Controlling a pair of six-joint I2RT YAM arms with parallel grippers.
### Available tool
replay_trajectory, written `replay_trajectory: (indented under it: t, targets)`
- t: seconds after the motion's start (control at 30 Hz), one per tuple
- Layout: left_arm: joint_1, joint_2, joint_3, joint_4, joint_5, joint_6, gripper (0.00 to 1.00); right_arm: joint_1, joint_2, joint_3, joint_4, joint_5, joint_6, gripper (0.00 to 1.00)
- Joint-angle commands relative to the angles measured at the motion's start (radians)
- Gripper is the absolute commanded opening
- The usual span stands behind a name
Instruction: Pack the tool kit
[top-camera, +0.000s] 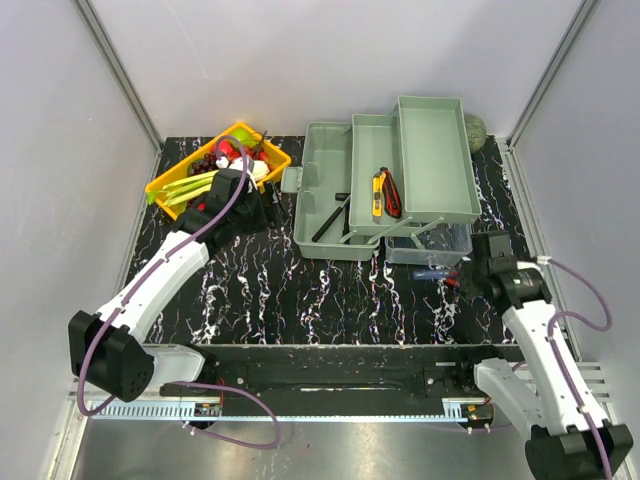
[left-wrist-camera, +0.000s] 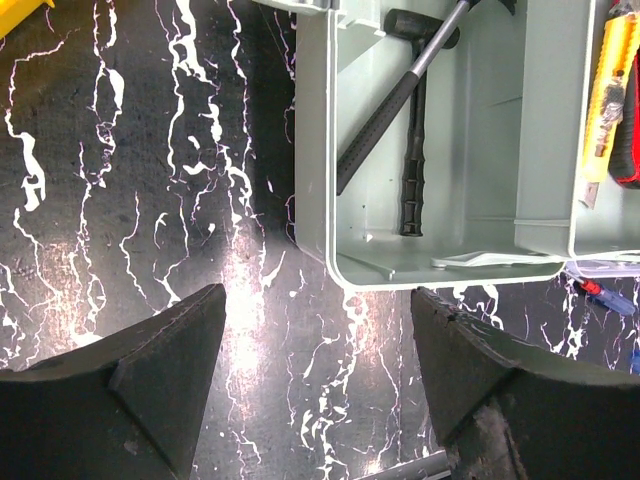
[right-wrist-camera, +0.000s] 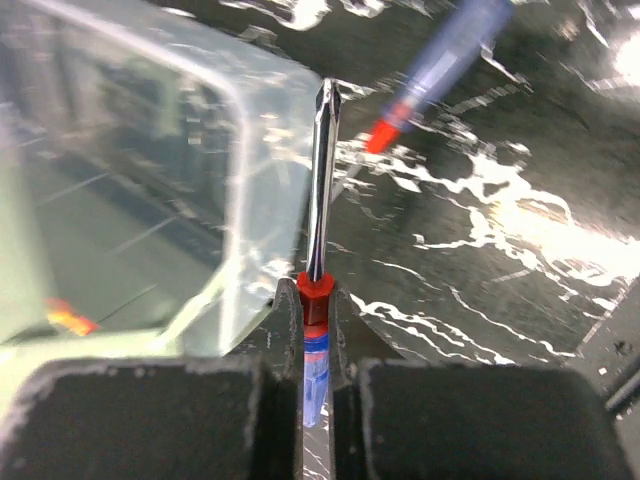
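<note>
Right end effector (right-wrist-camera: 314, 345) clamps screwdriver (right-wrist-camera: 318, 230) beside toolbox lid (right-wrist-camera: 150, 190)

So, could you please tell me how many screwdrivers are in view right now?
2. One screwdriver is clamped in the right gripper; the other screwdriver lies loose on the table beside the clear lid. More could be hidden in the toolbox.

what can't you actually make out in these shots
- Top view: yellow tray contents, partly hidden by the left arm.
- Top view: green round object, mostly behind the toolbox.
- Right wrist view: second screwdriver blurred; handle of the held screwdriver buried in the right gripper.
</note>
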Motion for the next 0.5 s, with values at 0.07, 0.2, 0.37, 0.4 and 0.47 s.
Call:
replay_trajectory:
  t: [0.07, 0.2, 0.37, 0.4, 0.47]
  targets:
    - [-0.001, 0.011, 0.066, 0.025, -0.021, 0.016, 0.79, 0.005, -0.047, 0.288, 0.006, 0.217, -0.423, 0.00]
    - [-0.003, 0.016, 0.068, 0.026, -0.016, 0.013, 0.79, 0.005, 0.034, 0.481, 0.123, 0.244, -0.682, 0.00]
    - [-0.003, 0.022, 0.066, 0.029, -0.007, 0.010, 0.79, 0.003, 0.198, 0.665, 0.319, 0.162, -0.955, 0.00]
    - [-0.003, 0.021, 0.063, 0.029, -0.007, 0.006, 0.79, 0.005, 0.245, 0.694, 0.347, 0.128, -1.000, 0.00]
    - [-0.003, 0.024, 0.063, 0.029, 0.025, 0.011, 0.79, 0.005, 0.343, 0.772, 0.385, 0.055, -1.078, 0.00]
